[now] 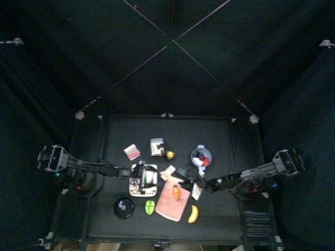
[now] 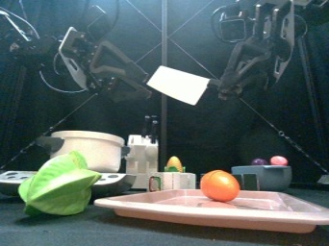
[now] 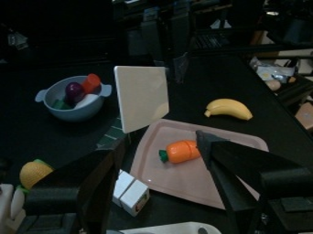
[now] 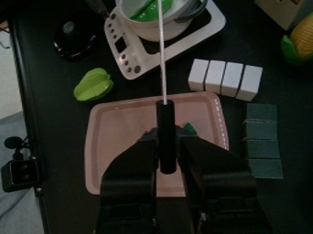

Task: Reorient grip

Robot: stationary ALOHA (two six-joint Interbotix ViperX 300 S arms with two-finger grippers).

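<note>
A toy cleaver with a flat cream-white blade hangs tilted in the air above the table's middle. My right gripper comes down from the right and is shut on the cleaver's black handle. The right wrist view shows the blade edge-on as a thin white line running out from between the closed jaws of the right gripper. My left gripper is open wide, with the blade's face standing a short way beyond its jaws, apart from them. In the front view the left gripper hangs just left of the cleaver.
Under the cleaver lies a pink tray holding a carrot. Around it are a green star fruit, a white pot on a scale, white blocks, a banana and a fruit bowl.
</note>
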